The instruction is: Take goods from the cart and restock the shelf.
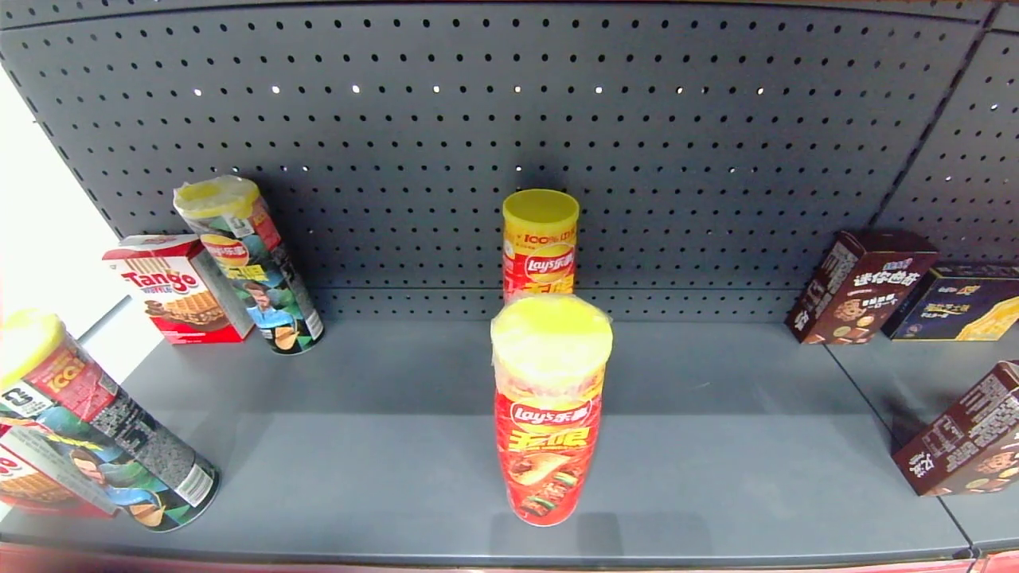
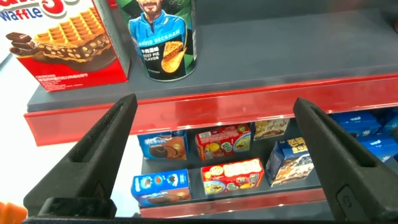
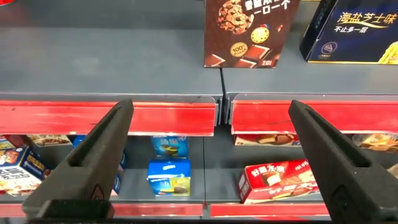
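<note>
Two red chip cans with yellow lids stand in line at the middle of the grey shelf (image 1: 382,446): one near the front (image 1: 549,410), one at the back (image 1: 540,243). Green chip cans stand at the back left (image 1: 251,267) and front left (image 1: 103,426). My left gripper (image 2: 214,155) is open, in front of the shelf's red edge (image 2: 205,112), below a green can (image 2: 163,37) and a waffle box (image 2: 62,40). My right gripper (image 3: 211,158) is open too, before the red edge (image 3: 168,117), under a brown cookie box (image 3: 245,31). Nothing lies between either pair of fingers.
A red wafer box (image 1: 171,290) stands at the back left. Brown boxes (image 1: 856,286) (image 1: 963,434) and a dark blue box (image 1: 959,306) stand at the right. Lower shelves hold blue (image 3: 169,176) and red (image 3: 277,180) packs. Bare shelf floor flanks the middle cans.
</note>
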You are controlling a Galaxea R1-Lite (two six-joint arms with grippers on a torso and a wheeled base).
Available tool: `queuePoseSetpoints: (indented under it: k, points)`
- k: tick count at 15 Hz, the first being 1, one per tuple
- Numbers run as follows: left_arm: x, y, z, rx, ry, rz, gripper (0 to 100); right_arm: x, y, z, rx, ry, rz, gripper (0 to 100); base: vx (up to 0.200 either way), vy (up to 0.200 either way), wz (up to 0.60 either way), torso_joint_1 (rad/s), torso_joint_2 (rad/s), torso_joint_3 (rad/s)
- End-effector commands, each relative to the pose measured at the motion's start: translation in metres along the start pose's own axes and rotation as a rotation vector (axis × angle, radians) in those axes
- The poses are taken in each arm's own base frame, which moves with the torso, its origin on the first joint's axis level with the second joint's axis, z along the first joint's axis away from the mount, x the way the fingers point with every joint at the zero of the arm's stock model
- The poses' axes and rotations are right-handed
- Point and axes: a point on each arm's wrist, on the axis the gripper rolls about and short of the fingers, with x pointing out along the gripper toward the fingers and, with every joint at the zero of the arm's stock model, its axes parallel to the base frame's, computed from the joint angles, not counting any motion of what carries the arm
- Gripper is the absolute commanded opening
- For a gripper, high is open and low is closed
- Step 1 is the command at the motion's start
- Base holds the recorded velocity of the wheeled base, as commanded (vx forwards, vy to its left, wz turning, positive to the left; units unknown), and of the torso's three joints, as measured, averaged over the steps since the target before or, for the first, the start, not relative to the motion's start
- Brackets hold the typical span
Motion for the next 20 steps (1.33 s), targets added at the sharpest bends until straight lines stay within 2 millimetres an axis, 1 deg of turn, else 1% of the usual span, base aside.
queuePoseSetpoints:
  k: [1, 3, 16, 18, 20]
  points:
    - [0.0, 0.0, 0.0, 0.0, 0.0, -0.001, 100, 0.0002, 0.0, 0.0001, 0.0, 0.002, 0.0, 100, 0.0, 0.2, 0.0, -0.002, 0.0, 0.007]
    - [0.0, 0.0001, 0.0, -0.02, 0.0, 0.006, 100, 0.0002, 0.0, 0.0001, 0.0, 0.002, 0.0, 100, 0.0, 0.0, 0.0, 0.0, 0.0, 0.0]
    - [0.0, 0.0, 0.0, -0.017, 0.0, 0.002, 100, 0.0002, 0.0, 0.0001, 0.0, 0.002, -0.001, 100, 0.0, 0.0, 0.0, 0.0, 0.0, 0.0]
    - [0.0, 0.0, 0.0002, -0.016, -0.001, 0.0, 100, 0.0002, 0.0, 0.0001, 0.0, 0.002, 0.0, 100, -0.2, 0.0, 0.0, 0.002, 0.0, 0.0]
    - [0.0, 0.0, 0.0, -0.017, 0.0, 0.002, 100, 0.0002, 0.0, 0.0001, 0.0, 0.002, 0.0, 100, 0.0, 0.0, 0.0, 0.0, 0.0, 0.0]
